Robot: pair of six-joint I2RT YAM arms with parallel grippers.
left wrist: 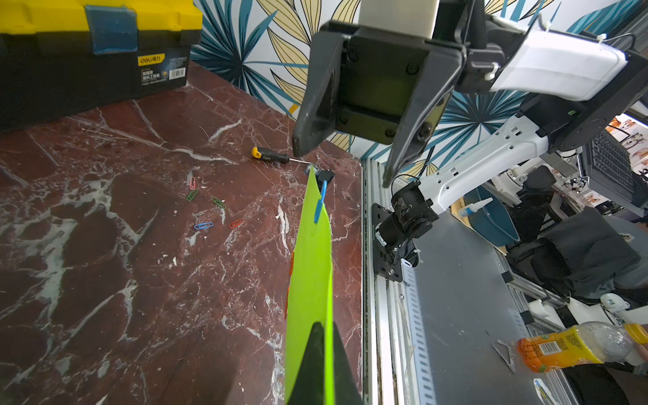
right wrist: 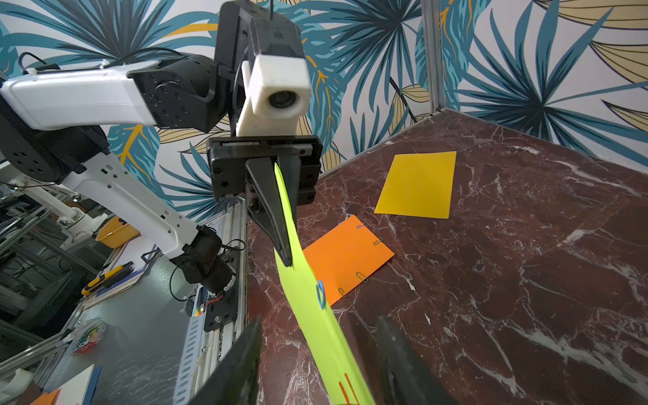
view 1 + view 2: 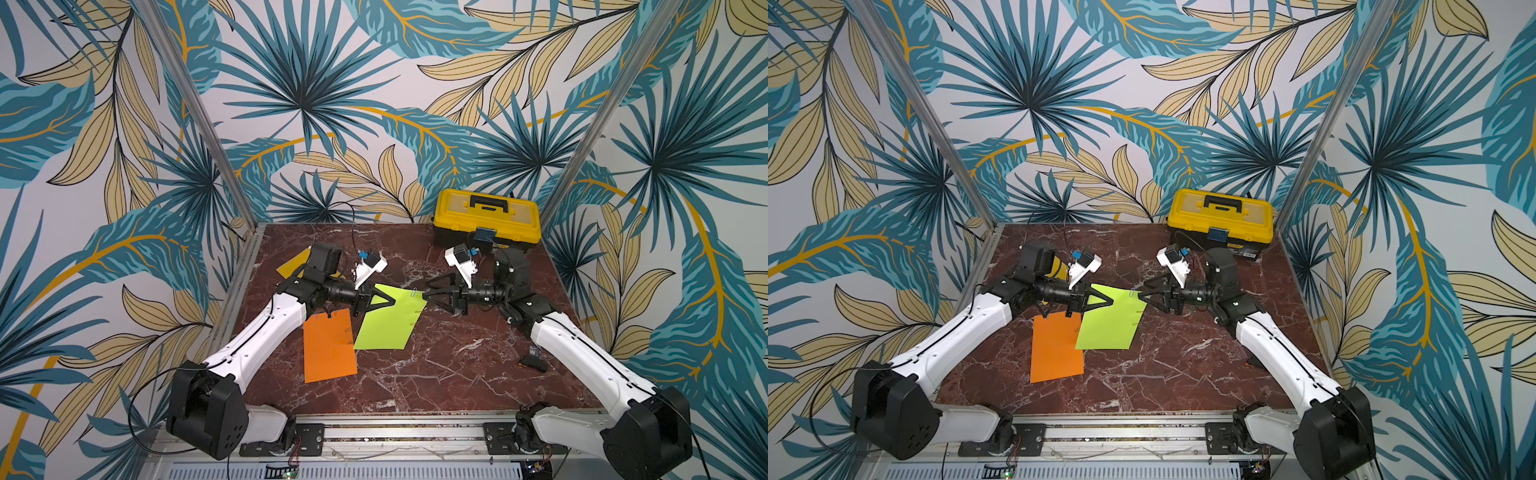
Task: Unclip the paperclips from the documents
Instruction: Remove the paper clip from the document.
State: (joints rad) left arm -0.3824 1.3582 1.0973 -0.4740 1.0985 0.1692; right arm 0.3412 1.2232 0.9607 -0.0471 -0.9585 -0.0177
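Note:
My left gripper (image 3: 392,300) (image 1: 324,328) is shut on one corner of the lime green document (image 3: 390,320) (image 3: 1113,320) and holds that end tilted up off the table. A blue paperclip (image 1: 320,205) (image 2: 320,291) sits on the sheet's far edge. My right gripper (image 3: 426,295) (image 2: 319,322) is open, its two fingers either side of that edge just short of the clip. A red paperclip (image 2: 345,385) is on the same edge. The orange document (image 3: 328,349) (image 2: 345,256) lies flat with several clips (image 2: 361,277). The golden yellow document (image 2: 417,184) lies behind the left arm.
A yellow-and-black toolbox (image 3: 486,218) stands at the back right. Several loose paperclips (image 1: 203,225) lie on the marble below the right arm. A screwdriver (image 1: 270,156) and a small black part (image 3: 534,362) lie near the right edge.

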